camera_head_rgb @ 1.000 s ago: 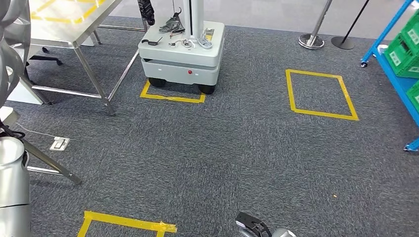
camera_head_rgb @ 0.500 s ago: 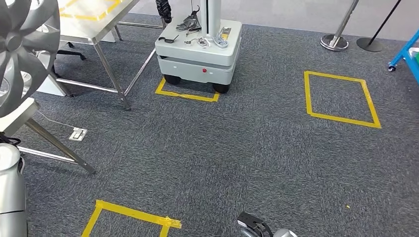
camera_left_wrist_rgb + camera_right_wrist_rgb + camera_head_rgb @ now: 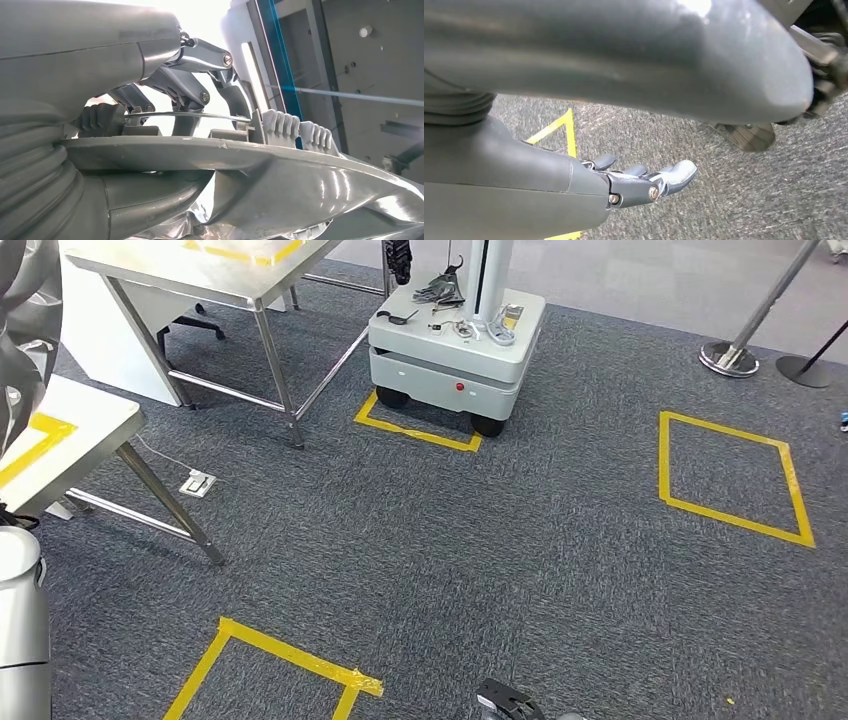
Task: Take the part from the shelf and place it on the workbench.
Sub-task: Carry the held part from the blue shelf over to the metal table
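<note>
The part is a silver, spoked, wheel-like piece (image 3: 25,330) raised at the far left of the head view. In the left wrist view my left hand (image 3: 185,100) grips the rim of the part (image 3: 300,180), thumb under it and fingers (image 3: 220,85) over it. A white workbench (image 3: 70,435) with yellow tape on top stands just under the part at the left edge. My right hand (image 3: 644,182) hangs over the grey carpet with its fingers stretched out and nothing in them.
A second steel-legged table (image 3: 200,265) stands at the back left. A grey wheeled base (image 3: 455,335) carrying tools is parked on a yellow tape mark. Yellow tape squares (image 3: 735,475) (image 3: 270,665) mark the carpet. Stanchion bases (image 3: 735,358) stand at the back right, a floor socket (image 3: 198,482) near the workbench.
The whole picture has shifted right: the camera turned left. The blue shelf has left the frame on the right and the near workbench has come in at the left. The part stays held.
</note>
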Robot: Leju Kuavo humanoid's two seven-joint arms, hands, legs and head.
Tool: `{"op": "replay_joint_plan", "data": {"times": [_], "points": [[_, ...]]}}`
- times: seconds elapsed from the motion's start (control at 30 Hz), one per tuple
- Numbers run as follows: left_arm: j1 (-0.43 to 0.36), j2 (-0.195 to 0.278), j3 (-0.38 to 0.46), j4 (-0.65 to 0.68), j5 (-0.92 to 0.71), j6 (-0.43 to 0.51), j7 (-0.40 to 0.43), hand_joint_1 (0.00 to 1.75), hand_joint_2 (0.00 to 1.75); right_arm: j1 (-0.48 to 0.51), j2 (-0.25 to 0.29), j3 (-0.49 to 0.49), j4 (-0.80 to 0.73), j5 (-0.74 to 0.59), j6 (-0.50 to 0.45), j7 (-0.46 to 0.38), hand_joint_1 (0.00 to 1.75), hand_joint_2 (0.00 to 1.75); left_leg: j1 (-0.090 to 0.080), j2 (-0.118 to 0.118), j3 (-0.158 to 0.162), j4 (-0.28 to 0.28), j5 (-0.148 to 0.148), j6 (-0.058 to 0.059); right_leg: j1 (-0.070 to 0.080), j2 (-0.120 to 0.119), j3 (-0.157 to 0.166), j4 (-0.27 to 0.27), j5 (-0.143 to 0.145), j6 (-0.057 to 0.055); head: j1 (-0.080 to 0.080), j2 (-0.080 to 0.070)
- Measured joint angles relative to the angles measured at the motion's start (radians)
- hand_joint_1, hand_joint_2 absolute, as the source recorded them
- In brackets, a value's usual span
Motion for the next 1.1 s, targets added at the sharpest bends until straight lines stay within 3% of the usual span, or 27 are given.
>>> {"op": "replay_joint_plan", "data": {"times": [0.07, 0.1, 0.17, 0.23, 0.27, 0.33, 0.4, 0.43, 0.47, 0.53, 0.57, 0.63, 0.73, 0.8, 0.83, 0.9, 0.97, 1.0, 1.03, 1.1], "points": [[-0.002, 0.000, 0.000, 0.002, 0.001, 0.000, -0.001, 1.75, 1.75, 0.000, 0.000, -0.003, 0.000, 0.000, 0.000, 0.000, 0.00, 0.00, -0.001, -0.014, -0.001, 0.000, 0.002, -0.005, 0.002, 0.027, 0.064, -0.136, 0.051, -0.012, 0.000, 0.000], [-0.003, 0.000, 0.000, 0.003, 0.004, 0.000, -0.002, 1.75, 1.75, 0.000, 0.000, -0.004, 0.000, 0.000, 0.000, 0.001, 0.00, 0.00, 0.000, -0.019, -0.003, 0.000, 0.004, -0.010, 0.004, 0.035, 0.083, -0.176, 0.061, -0.014, 0.000, 0.000], [-0.003, 0.000, 0.000, 0.006, 0.013, 0.000, -0.005, 1.75, 1.75, 0.000, 0.000, -0.005, 0.000, -0.001, 0.000, 0.003, 0.00, 0.00, 0.002, -0.031, -0.006, -0.004, 0.008, -0.022, 0.008, 0.030, 0.091, -0.193, 0.062, -0.015, 0.000, 0.000], [-0.002, 0.002, 0.000, 0.009, 0.018, 0.000, -0.007, 1.75, 1.75, -0.001, 0.001, -0.005, 0.000, 0.000, 0.000, 0.001, 0.00, 0.00, 0.003, -0.024, -0.013, 0.000, 0.003, -0.033, 0.005, 0.018, 0.097, -0.204, 0.070, -0.024, -0.001, 0.000], [-0.003, 0.004, 0.000, 0.011, 0.019, 0.000, -0.009, 1.75, 1.75, -0.001, 0.002, -0.006, 0.000, 0.000, 0.000, -0.001, 0.00, 0.00, 0.003, -0.010, -0.023, 0.020, -0.012, -0.037, 0.003, 0.011, 0.100, -0.210, 0.075, -0.029, -0.002, 0.000], [-0.004, 0.005, 0.000, 0.015, 0.019, 0.000, -0.015, 1.75, 1.75, -0.001, 0.003, -0.006, 0.000, 0.000, 0.000, -0.001, 0.00, 0.00, 0.002, 0.022, -0.064, 0.114, -0.067, -0.044, 0.001, -0.001, 0.102, -0.216, 0.079, -0.037, -0.005, 0.000], [-0.001, 0.005, -0.001, 0.020, 0.021, 0.000, -0.019, 1.75, 1.75, 0.000, 0.003, -0.006, 0.000, -0.001, 0.000, 0.000, 0.00, 0.00, 0.004, 0.032, -0.117, 0.234, -0.114, -0.052, 0.001, -0.015, 0.101, -0.214, 0.077, -0.039, -0.006, 0.000], [0.001, 0.005, -0.001, 0.023, 0.021, 0.000, -0.020, 1.75, 1.75, 0.000, 0.003, -0.006, 0.000, -0.001, 0.000, 0.000, 0.00, 0.00, 0.005, 0.034, -0.127, 0.259, -0.115, -0.055, 0.000, -0.022, 0.101, -0.213, 0.076, -0.039, -0.007, 0.000], [0.002, 0.005, -0.001, 0.025, 0.021, 0.000, -0.021, 1.75, 1.75, 0.000, 0.003, -0.006, 0.000, -0.001, 0.000, -0.001, 0.00, 0.00, 0.006, 0.037, -0.121, 0.252, -0.102, -0.058, -0.001, -0.028, 0.101, -0.211, 0.074, -0.038, -0.007, 0.000], [0.001, 0.005, -0.001, 0.028, 0.021, 0.000, -0.021, 1.75, 1.75, 0.000, 0.004, -0.006, 0.000, -0.001, 0.000, -0.001, 0.00, 0.00, 0.010, 0.051, -0.060, 0.139, -0.042, -0.062, -0.005, -0.038, 0.100, -0.202, 0.068, -0.031, -0.007, 0.000], [0.000, 0.005, -0.001, 0.028, 0.020, 0.000, -0.021, 1.75, 1.75, 0.000, 0.003, -0.006, 0.000, -0.003, 0.000, -0.002, 0.00, 0.00, 0.008, 0.063, -0.029, 0.081, -0.026, -0.063, -0.005, -0.043, 0.100, -0.197, 0.064, -0.025, -0.007, 0.000], [-0.005, 0.004, -0.002, 0.031, 0.020, 0.000, -0.023, 1.75, 1.75, 0.000, 0.001, -0.008, 0.000, -0.007, 0.000, -0.003, 0.00, 0.00, 0.005, 0.076, 0.007, 0.015, -0.017, -0.052, -0.002, -0.052, 0.098, -0.187, 0.057, -0.013, -0.005, 0.000], [-0.005, 0.004, -0.002, 0.037, 0.024, 0.000, -0.026, 1.75, 1.75, 0.003, -0.001, -0.011, 0.000, -0.009, 0.000, -0.006, 0.00, 0.00, 0.003, 0.060, 0.007, 0.011, -0.019, -0.027, 0.001, -0.066, 0.102, -0.188, 0.054, 0.000, 0.001, 0.000], [-0.007, 0.003, -0.002, 0.039, 0.026, 0.000, -0.029, 1.75, 1.75, 0.002, 0.000, -0.011, 0.000, -0.008, 0.000, -0.006, 0.00, 0.00, 0.005, 0.049, 0.006, 0.009, -0.015, -0.014, -0.003, -0.056, 0.092, -0.166, 0.035, 0.011, 0.001, 0.000], [-0.009, 0.003, -0.002, 0.039, 0.027, 0.000, -0.032, 1.75, 1.75, 0.002, 0.000, -0.011, 0.000, -0.008, 0.000, -0.006, 0.00, 0.00, 0.007, 0.044, 0.005, 0.007, -0.012, -0.008, -0.005, -0.044, 0.074, -0.126, 0.011, 0.015, 0.002, 0.000], [-0.009, 0.003, -0.001, 0.039, 0.028, 0.000, -0.038, 1.75, 1.75, 0.002, 0.000, -0.011, 0.000, -0.005, 0.000, -0.004, 0.00, 0.00, 0.007, 0.033, 0.002, 0.007, -0.011, -0.003, -0.006, -0.020, 0.013, 0.003, -0.051, 0.020, 0.003, 0.000], [-0.003, 0.003, -0.001, 0.039, 0.028, 0.000, -0.039, 1.75, 1.75, 0.003, 0.000, -0.011, 0.000, -0.002, 0.000, -0.002, 0.00, 0.00, 0.004, 0.019, 0.001, 0.008, -0.010, -0.002, -0.005, -0.013, -0.036, 0.096, -0.073, 0.017, 0.003, 0.000], [0.000, 0.004, -0.001, 0.039, 0.029, 0.000, -0.039, 1.75, 1.75, 0.004, 0.000, -0.011, 0.000, -0.001, 0.000, -0.002, 0.00, 0.00, 0.002, 0.010, 0.001, 0.008, -0.010, -0.002, -0.004, -0.011, -0.037, 0.090, -0.056, 0.012, 0.003, 0.000], [0.002, 0.004, -0.001, 0.039, 0.029, 0.000, -0.039, 1.75, 1.75, 0.004, 0.000, -0.011, 0.000, -0.001, 0.000, -0.002, 0.00, 0.00, 0.001, 0.002, 0.001, 0.009, -0.010, -0.002, -0.001, -0.006, -0.018, 0.043, -0.023, 0.004, 0.003, 0.000], [0.002, 0.004, -0.001, 0.039, 0.029, 0.000, -0.040, 1.75, 1.75, 0.002, -0.001, -0.011, 0.000, -0.001, 0.000, -0.002, 0.00, 0.00, 0.000, -0.012, 0.000, 0.009, -0.009, -0.004, 0.004, 0.017, 0.047, -0.099, 0.042, -0.013, 0.002, 0.000]]}}
